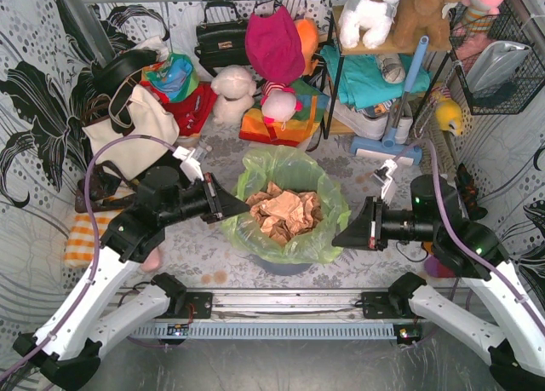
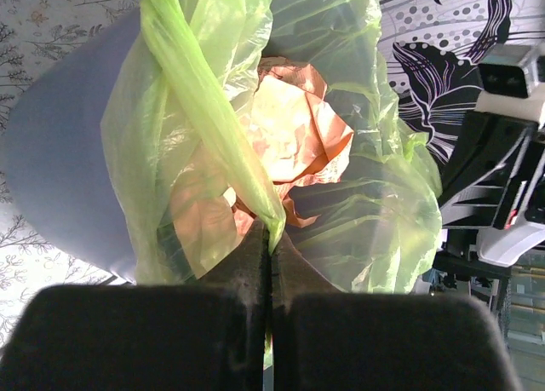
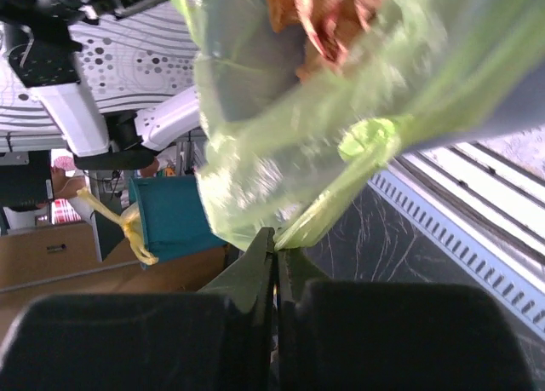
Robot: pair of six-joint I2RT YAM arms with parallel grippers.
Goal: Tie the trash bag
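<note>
Pinching bag (image 1: 294,171): left hand (image 2: 270,238), right hand (image 3: 275,242)

The left gripper (image 2: 270,238) pinches a twisted strand of the trash bag (image 2: 204,127).

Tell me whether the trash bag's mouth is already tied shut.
No, the trash bag gapes open in the top view, with crumpled tan paper showing inside.

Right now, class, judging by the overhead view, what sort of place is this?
Probably a mock household room staged for robot trials: plush toys and a black handbag crowd the back, patterned sheets form the walls, and a trash bag sits in the middle.
</note>
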